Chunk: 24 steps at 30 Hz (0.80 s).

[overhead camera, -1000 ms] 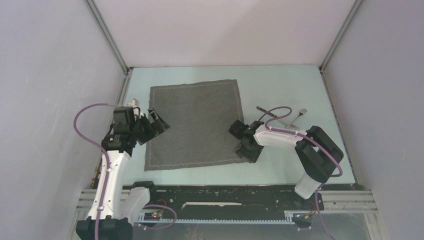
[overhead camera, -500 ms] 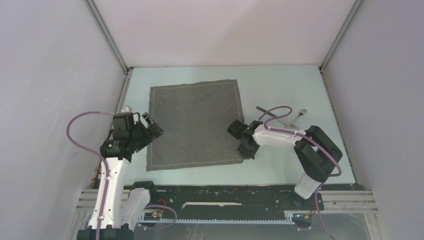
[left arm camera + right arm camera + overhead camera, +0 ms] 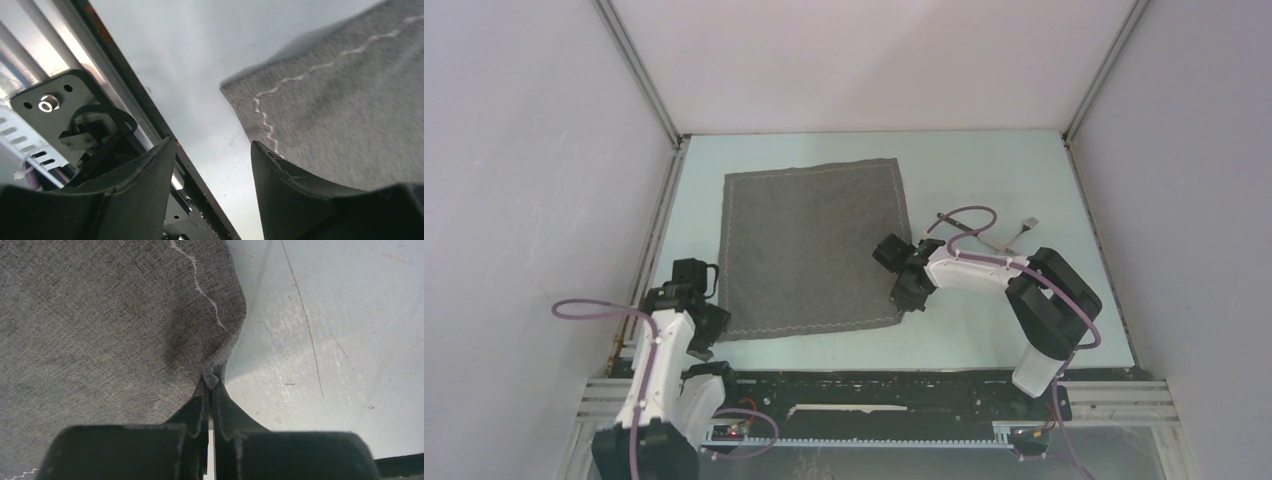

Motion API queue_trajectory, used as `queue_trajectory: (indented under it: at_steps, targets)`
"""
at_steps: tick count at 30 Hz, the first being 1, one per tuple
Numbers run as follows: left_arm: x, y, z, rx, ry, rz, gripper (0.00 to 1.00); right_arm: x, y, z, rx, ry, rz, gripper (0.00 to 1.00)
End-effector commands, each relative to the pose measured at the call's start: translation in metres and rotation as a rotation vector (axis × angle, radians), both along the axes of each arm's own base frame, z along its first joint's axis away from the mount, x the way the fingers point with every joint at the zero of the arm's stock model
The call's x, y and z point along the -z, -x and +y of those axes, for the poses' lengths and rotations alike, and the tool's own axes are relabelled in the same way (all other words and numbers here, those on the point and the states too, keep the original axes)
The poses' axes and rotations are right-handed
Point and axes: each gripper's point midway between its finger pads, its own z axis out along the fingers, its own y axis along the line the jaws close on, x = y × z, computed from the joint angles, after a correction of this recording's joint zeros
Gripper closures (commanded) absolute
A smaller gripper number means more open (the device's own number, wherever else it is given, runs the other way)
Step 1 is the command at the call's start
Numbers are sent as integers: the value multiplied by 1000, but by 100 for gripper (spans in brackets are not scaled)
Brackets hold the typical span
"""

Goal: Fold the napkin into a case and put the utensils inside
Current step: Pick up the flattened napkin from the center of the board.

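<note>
Gripping the flat napkin (image 3: 812, 245) by its near corners
The right gripper (image 3: 210, 382) is pinching its near right edge; the left gripper (image 3: 212, 145) is hovering partly open, apparently just off the near left corner. Seat that corner fully between both fingers before lifting.

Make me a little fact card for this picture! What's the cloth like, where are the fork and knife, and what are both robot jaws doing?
Napkin: grey, spread flat on the table, not folded yet
Utensils: on the table, right of the napkin, not touching it
Left jaws: open, by the napkin's near left corner, gripping nothing
Right jaws: shut on the napkin's right edge, close to its near right corner
</note>
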Motion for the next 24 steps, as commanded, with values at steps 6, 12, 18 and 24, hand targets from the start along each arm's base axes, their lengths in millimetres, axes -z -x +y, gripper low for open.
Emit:
queue_trajectory:
  at_steps: [6, 12, 18, 24]
  targets:
    - [16, -22, 13, -69, -35, 110, 36, -1, -10, 9, -65, -28, -29, 100]
    - [22, -35, 22, -77, -71, 89, 38, -7, -12, 6, -60, -32, -50, 100]
    - [43, -37, 12, -75, -11, 107, 35, -9, -12, 0, -45, -33, -54, 100]
    - [53, -38, 10, -91, 19, 90, 35, -13, -14, -3, -34, -33, -64, 100]
